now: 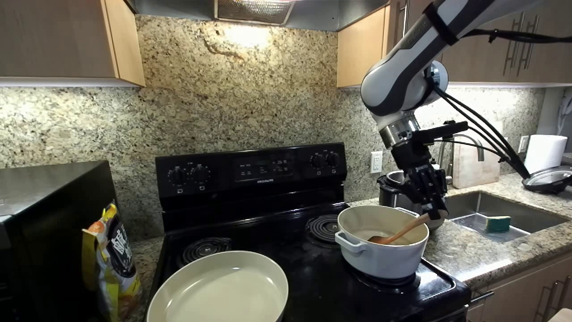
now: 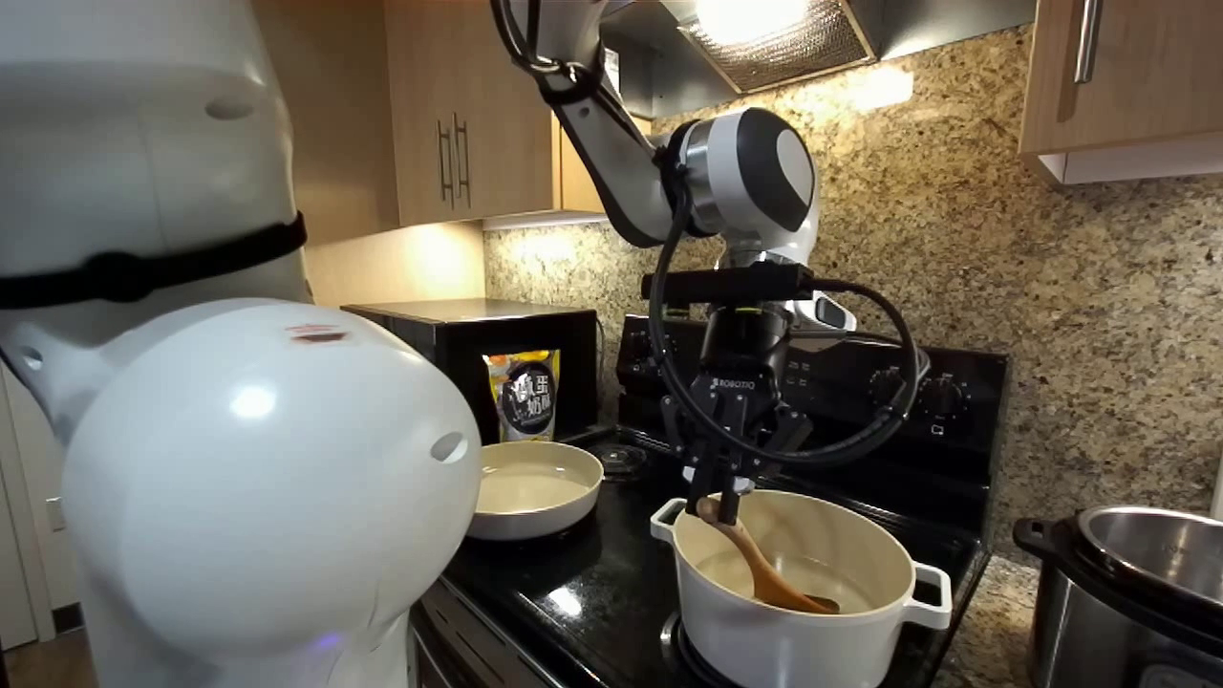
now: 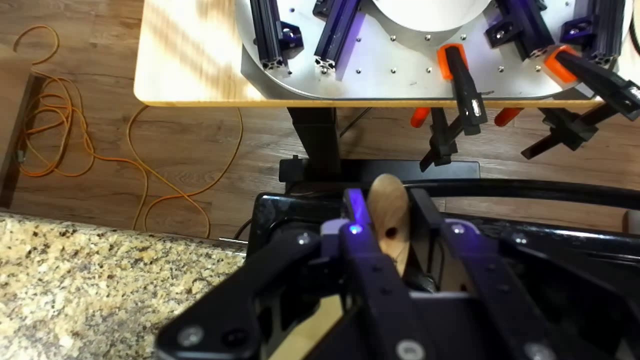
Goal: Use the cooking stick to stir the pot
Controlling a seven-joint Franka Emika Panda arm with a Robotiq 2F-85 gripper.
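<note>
Wooden cooking stick (image 2: 761,571) slants into the round, white, two-handled pot (image 2: 779,652).

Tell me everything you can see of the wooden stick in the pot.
The stick looks wooden: light brown handle, widening to a darker, redder lower end. Its rounded top has a small dark hole. It slants into the white pot, lower end inside, top above the rim, clamped near the top in the gripper. Whether it touches the pot's floor or rim, I can't tell.
</note>
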